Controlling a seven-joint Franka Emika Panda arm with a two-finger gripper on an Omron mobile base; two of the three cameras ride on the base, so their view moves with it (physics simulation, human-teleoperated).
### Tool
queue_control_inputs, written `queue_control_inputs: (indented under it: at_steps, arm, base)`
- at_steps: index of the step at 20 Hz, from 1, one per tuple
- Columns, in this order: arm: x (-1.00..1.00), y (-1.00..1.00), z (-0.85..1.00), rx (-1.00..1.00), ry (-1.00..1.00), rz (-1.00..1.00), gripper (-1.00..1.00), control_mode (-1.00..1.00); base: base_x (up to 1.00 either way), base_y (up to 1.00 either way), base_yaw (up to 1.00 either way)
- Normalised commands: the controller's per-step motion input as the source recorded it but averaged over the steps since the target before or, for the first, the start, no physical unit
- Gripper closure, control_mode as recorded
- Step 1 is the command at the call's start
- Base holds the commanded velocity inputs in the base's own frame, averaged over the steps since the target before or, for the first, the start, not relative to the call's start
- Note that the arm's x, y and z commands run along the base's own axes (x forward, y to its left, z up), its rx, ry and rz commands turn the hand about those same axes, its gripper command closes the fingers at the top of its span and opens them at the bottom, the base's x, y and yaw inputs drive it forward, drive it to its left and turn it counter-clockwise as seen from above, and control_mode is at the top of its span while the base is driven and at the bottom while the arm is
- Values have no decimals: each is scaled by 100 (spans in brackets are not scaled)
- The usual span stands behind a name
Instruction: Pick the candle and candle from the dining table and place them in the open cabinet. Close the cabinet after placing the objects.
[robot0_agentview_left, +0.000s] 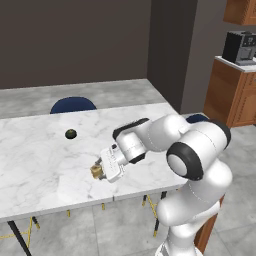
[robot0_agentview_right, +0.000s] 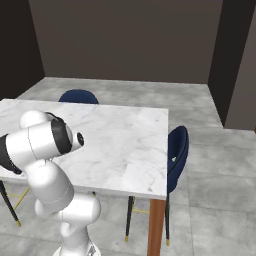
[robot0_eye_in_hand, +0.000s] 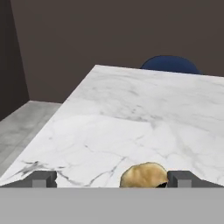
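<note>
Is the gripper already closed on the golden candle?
No. In the hand view the gripper has its jaws wide apart, with the candle between them, near one fingertip.

Tabletop's (robot0_agentview_left: 45, 165) mostly open marble; just a small black lump (robot0_agentview_left: 71, 133) toward the far edge, and blue chairs (robot0_agentview_left: 73, 105) behind that edge.

place: I read it as a home kitchen-diner
evidence: marble bench (robot0_agentview_left: 45, 150), blue chairs (robot0_agentview_left: 73, 104), coffee machine (robot0_agentview_left: 240, 47), wooden cabinets (robot0_agentview_left: 232, 92)
</note>
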Motion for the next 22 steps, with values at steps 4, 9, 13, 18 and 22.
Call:
queue_control_inputs:
  at_steps: [4, 9, 13, 18, 22]
  arm:
    - [0, 0, 0, 1, 0, -7, -100, -100]
    - [0, -1, -1, 0, 0, -7, -100, -100]
    - [0, 0, 0, 0, 0, -4, -100, -100]
    - [0, -10, 0, 2, 0, 0, -100, -100]
    - [0, -35, 0, 10, 0, 0, -100, -100]
  base:
    - [0, 0, 0]
    - [0, 0, 0]
    - [0, 0, 0]
    - [0, 0, 0]
    - [0, 0, 0]
